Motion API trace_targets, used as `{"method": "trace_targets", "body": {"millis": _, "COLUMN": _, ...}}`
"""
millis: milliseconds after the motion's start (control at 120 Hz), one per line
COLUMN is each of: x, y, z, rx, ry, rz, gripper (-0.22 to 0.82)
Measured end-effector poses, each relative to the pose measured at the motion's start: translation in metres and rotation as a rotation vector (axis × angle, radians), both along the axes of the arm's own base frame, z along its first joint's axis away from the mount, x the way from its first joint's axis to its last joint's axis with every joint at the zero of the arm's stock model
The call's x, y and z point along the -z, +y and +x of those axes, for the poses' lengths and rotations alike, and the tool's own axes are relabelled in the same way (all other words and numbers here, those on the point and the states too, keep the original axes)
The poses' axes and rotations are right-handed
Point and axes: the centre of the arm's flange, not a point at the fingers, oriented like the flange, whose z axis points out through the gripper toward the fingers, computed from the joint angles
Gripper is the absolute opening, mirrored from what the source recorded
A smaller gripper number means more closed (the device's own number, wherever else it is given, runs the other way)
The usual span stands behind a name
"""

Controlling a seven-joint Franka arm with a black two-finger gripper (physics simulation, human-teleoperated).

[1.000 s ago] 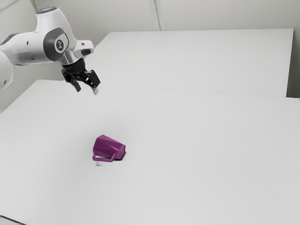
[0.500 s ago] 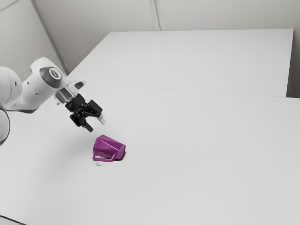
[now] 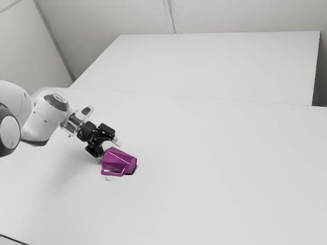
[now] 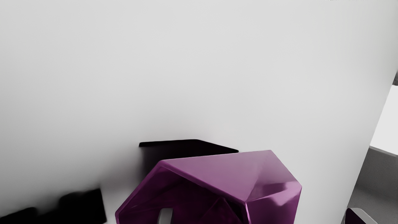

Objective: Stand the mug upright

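leaning in from the exterior view's left, the white arm [image 3: 48,116] brings the hand [image 3: 110,149] right to the mouth end of the purple mug [image 3: 119,160]. the mug lies on its side on the tabletop [image 3: 204,173], its mouth towards the hand, its base towards the exterior view's right, and its handle [image 3: 112,174] on the side nearer that camera. the hand's fingers [image 4: 165,216] stand wide apart with nothing gripped: one tip is at the mug's mouth, the other outside, well off the mug's wall.

the wrist view's edge cuts off part of the mug and most of both fingers, and i can't tell whether the tip at the mouth touches the mug. a small pale speck [image 3: 108,178] beside the handle is too small to make out.

the tabletop is plain white, with dark shadows by the mug in the wrist view. behind it are another white surface [image 3: 214,66] and pale walls [image 3: 245,15]; a thin black line [image 3: 14,239] crosses the exterior view's near left corner.
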Motion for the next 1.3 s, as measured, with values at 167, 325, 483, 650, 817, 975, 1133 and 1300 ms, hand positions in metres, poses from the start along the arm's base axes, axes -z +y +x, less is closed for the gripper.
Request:
{"method": "trace_targets", "body": {"millis": 167, "x": 0.002, "y": -0.003, "z": -0.001, "rx": -0.018, "ry": -0.018, "rz": -0.034, "gripper": 0.45}}
{"method": "trace_targets", "body": {"millis": 325, "x": 0.004, "y": -0.005, "z": -0.002, "rx": -0.024, "ry": -0.026, "rz": -0.053, "gripper": 0.16}}
{"method": "trace_targets", "body": {"millis": 483, "x": 0.001, "y": -0.006, "z": -0.002, "rx": -0.025, "ry": -0.041, "rz": -0.066, "gripper": -0.03}}
{"method": "trace_targets", "body": {"millis": 650, "x": -0.007, "y": -0.009, "z": 0.0, "rx": -0.037, "ry": -0.069, "rz": -0.097, "gripper": -0.12}}
{"method": "trace_targets", "body": {"millis": 817, "x": -0.027, "y": -0.018, "z": -0.005, "rx": -0.04, "ry": -0.104, "rz": -0.119, "gripper": -0.16}}
{"method": "trace_targets", "body": {"millis": 975, "x": -0.07, "y": -0.029, "z": 0.01, "rx": -0.019, "ry": -0.182, "rz": -0.016, "gripper": -0.17}}
{"method": "trace_targets", "body": {"millis": 1133, "x": -0.107, "y": -0.049, "z": 0.02, "rx": 0.019, "ry": -0.218, "rz": 0.211, "gripper": -0.18}}
{"method": "trace_targets", "body": {"millis": 1300, "x": -0.126, "y": -0.072, "z": 0.023, "rx": 0.052, "ry": -0.178, "rz": 0.497, "gripper": -0.18}}
